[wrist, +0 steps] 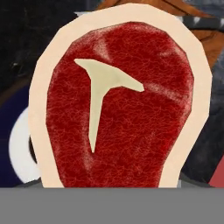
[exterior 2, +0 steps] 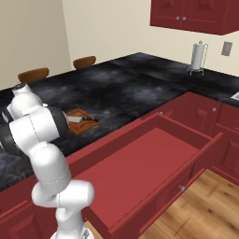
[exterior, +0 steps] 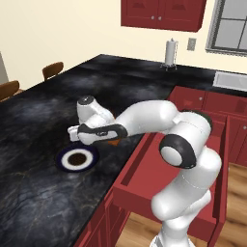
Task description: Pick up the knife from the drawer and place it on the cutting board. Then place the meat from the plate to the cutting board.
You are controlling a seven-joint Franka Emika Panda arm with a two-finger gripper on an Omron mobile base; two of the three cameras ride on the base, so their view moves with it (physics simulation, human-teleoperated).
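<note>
The meat (wrist: 127, 100), red with a pale fat rim and a T-shaped bone, hangs close before the hand camera, and my gripper (exterior: 73, 133) is shut on it. Its fingertips are hidden behind the steak. The hand hovers just above the round dark-blue plate (exterior: 77, 158), whose white ring (wrist: 19, 148) shows at the lower left of the hand view. The brown cutting board (exterior 2: 80, 121) lies on the counter just beyond the plate, and the knife (exterior 2: 82, 119) rests on it. The red drawer (exterior 2: 140, 163) stands pulled out, with nothing in it.
Black marble counter (exterior: 43, 111) runs around the corner. A paper towel holder (exterior: 171, 52) stands at the back, and a sink (exterior: 230, 79) lies to its right. Two wooden chairs (exterior 2: 84, 61) stand behind the counter. Red upper cabinets (exterior: 161, 12) hang high on the wall.
</note>
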